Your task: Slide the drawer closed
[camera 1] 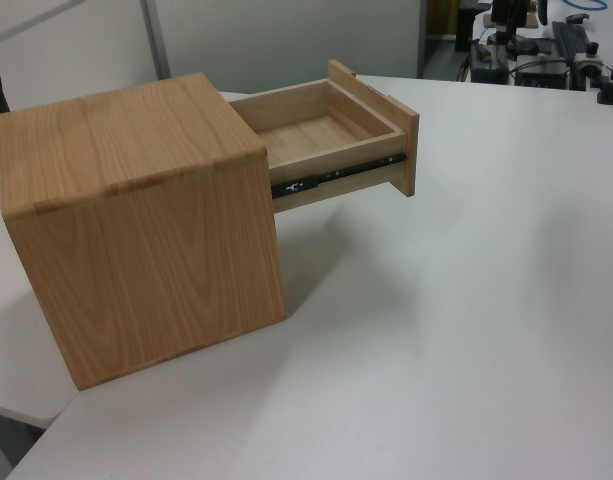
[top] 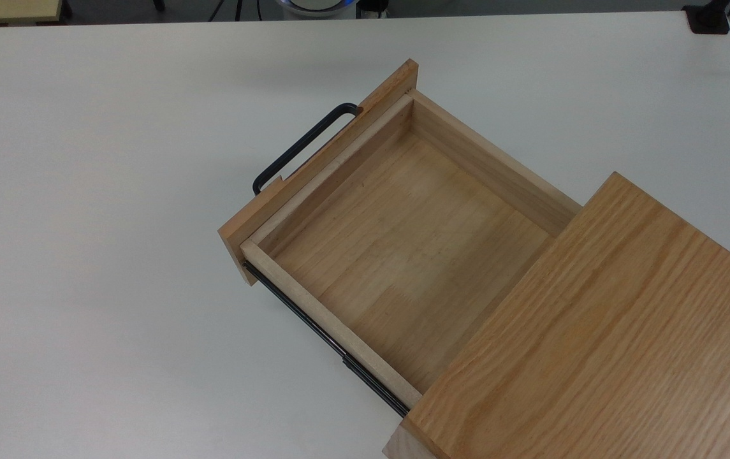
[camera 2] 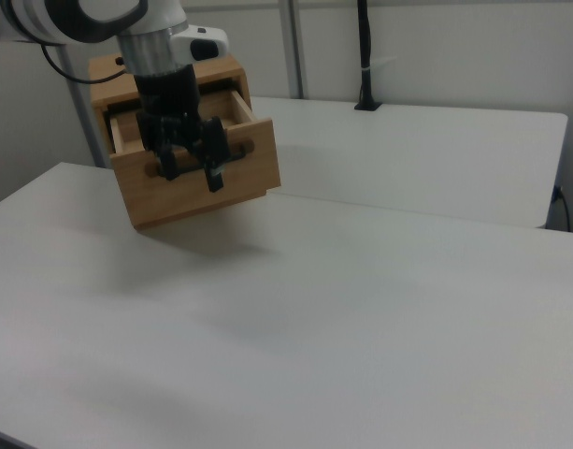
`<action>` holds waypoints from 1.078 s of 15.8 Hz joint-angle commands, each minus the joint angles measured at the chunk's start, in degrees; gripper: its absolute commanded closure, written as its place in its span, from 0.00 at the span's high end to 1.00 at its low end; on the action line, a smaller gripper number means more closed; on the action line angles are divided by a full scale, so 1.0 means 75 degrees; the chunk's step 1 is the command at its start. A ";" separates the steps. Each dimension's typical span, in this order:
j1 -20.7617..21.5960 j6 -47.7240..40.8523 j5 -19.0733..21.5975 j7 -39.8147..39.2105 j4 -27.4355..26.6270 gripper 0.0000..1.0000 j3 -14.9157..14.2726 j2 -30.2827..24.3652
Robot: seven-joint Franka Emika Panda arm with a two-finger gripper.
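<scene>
The drawer (top: pixel 403 236) is a shallow light-wood tray standing pulled far out of the oak-grain cabinet (top: pixel 594 331). It holds nothing. Its flat front panel (top: pixel 313 172) carries a thin black U-shaped handle (top: pixel 304 145), and a black side rail (top: pixel 326 335) runs along its near side. In the left view the drawer (camera 1: pixel 326 125) juts from the cabinet (camera 1: pixel 136 220) towards the left view's right, rail (camera 1: pixel 336 175) exposed. In the right view my gripper (camera 2: pixel 190 173) hangs open with nothing between its fingers, overlapping the drawer front (camera 2: pixel 253 173); I cannot tell whether it touches it.
Cabinet and drawer rest on a wide white table (top: pixel 116 255) with bare surface on every side. A black clamp (top: pixel 709 19) sits at the far corner. A black post (camera 2: pixel 365 56) rises behind the table, and desks with equipment (camera 1: pixel 546 45) stand beyond.
</scene>
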 commanded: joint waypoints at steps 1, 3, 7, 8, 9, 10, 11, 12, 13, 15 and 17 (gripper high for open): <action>0.0121 -0.0223 0.0228 -0.0686 -0.0027 1.00 -0.0077 0.0023; 0.0133 -0.0224 0.0218 -0.0704 -0.0027 1.00 -0.0043 0.0118; 0.0215 -0.0201 0.0194 -0.0727 -0.0027 1.00 -0.0042 0.0247; 0.0226 -0.0154 0.0206 -0.0843 -0.0027 1.00 -0.0042 0.0293; 0.0227 -0.0142 0.0206 -0.1309 -0.0027 1.00 -0.0042 0.0386; 0.0227 -0.0130 0.0206 -0.2067 -0.0027 1.00 -0.0042 0.0457; 0.0238 -0.0118 0.0217 -0.2829 -0.0015 1.00 -0.0042 0.0539; 0.0238 -0.0095 0.0241 -0.3405 -0.0015 1.00 -0.0042 0.0563; 0.0238 -0.0048 0.0264 -0.3840 -0.0003 1.00 -0.0042 0.0575; 0.0413 0.0139 0.0346 -0.4533 0.0195 0.95 -0.0042 0.0645; 0.0589 0.0140 0.0347 -0.4991 0.0348 0.79 -0.0042 0.0809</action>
